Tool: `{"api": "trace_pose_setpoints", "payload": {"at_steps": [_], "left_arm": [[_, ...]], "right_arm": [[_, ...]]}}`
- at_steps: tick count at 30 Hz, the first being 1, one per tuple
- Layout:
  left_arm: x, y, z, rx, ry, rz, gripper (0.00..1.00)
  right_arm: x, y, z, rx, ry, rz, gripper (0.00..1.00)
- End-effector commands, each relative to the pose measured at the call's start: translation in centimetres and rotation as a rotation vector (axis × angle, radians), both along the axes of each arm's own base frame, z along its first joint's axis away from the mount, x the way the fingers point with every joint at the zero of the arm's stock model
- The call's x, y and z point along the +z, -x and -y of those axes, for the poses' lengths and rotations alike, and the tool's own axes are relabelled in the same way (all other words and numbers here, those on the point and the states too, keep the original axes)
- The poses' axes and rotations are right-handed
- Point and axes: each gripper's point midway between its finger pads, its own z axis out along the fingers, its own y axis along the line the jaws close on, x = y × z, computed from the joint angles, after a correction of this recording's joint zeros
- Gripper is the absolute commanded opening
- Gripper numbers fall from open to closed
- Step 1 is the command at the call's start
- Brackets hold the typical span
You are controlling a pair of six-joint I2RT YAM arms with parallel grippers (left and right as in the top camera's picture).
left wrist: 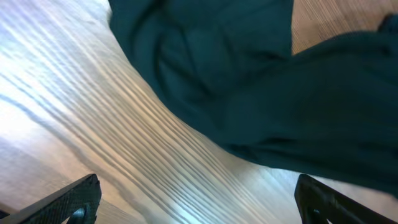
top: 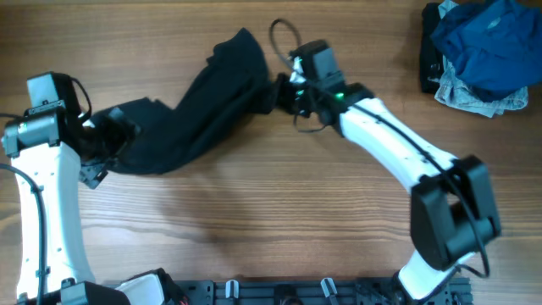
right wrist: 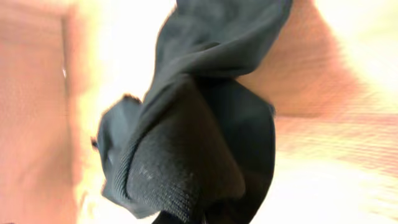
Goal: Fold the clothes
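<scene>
Stretching as a rumpled band across the counter (top: 254,220), the black garment (top: 195,102) is sitting with its right end pinched in the right claw (top: 282,91) and its left end under the wide-spread left claw (top: 108,146), the pinch itself hiding behind bunched cloth.

Soft, matt black cloth clothes (top: 199,102) with a ribbed knit edge lie on a smooth wooden table (top: 279,212) with fine grain and a faint sheen. At two o'clock, a crumpled blue garment (top: 487,42) of thin cloth. Right arm (top: 385,127) cased in glossy white plastic.
</scene>
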Motion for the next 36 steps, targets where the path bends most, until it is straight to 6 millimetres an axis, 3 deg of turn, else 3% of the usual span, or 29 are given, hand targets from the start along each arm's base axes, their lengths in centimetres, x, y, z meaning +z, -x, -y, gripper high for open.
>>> {"api": "trace_pose_setpoints", "payload": {"at_steps": [1,3,6,7,10,12,14,17,21,25,29,31,32,34,36], "left_arm": [[0.2,-0.6,4.4,-0.178,0.042,0.019,1.0],[0.2,-1.1,8.1,-0.281,0.057,0.03,1.0],[-0.8,-1.6,14.1,-0.374,0.088,0.013,1.0],[-1.7,-1.9,16.2,-0.432,0.091,0.002,1.0],[-5.3,-2.4,20.0,-0.535,0.087,-0.065,1.0],[-7.6,-2.6,19.7,-0.504,0.057,-0.129,1.0],[-8.6,-2.9,18.5,-0.486,0.009,-0.153,1.0],[-8.7,-3.5,18.2,-0.495,-0.021,-0.133,1.0],[-8.7,-5.2,17.7,-0.481,-0.074,-0.077,1.0],[-8.7,-5.4,18.4,-0.49,-0.052,-0.061,1.0],[-8.9,-5.2,20.9,-0.551,-0.022,-0.042,1.0],[-10.1,-5.5,22.8,-0.587,-0.017,-0.034,1.0],[-11.1,-5.5,23.3,-0.593,-0.018,-0.047,1.0],[-13.1,-5.2,23.2,-0.576,-0.023,-0.101,1.0],[-13.8,-5.5,23.4,-0.579,-0.023,-0.101,1.0]], "right_arm": [[1.3,-2.5,4.0,-0.092,0.055,0.073,0.04],[1.3,-3.4,5.4,-0.141,0.082,0.091,0.04],[1.7,-4.0,5.6,-0.158,0.085,0.12,0.04],[1.6,-4.0,5.7,-0.159,0.088,0.118,0.04],[1.5,-3.8,5.8,-0.138,0.116,0.129,0.04],[2.0,-3.8,6.5,-0.146,0.148,0.149,0.04],[4.0,-4.0,7.4,-0.166,0.14,0.19,0.04],[8.9,-3.4,7.7,-0.156,0.094,0.288,0.04],[17.7,-0.6,8.0,-0.144,-0.004,0.46,0.04],[21.5,1.3,8.5,-0.146,-0.044,0.538,0.04],[21.0,1.1,8.5,-0.155,-0.051,0.514,0.04],[21.1,1.1,8.5,-0.159,-0.056,0.513,0.05],[20.6,1.1,8.8,-0.175,-0.035,0.5,0.1],[18.2,0.7,11.4,-0.288,0.092,0.439,0.11],[16.6,0.3,12.7,-0.342,0.166,0.403,0.11]]}}
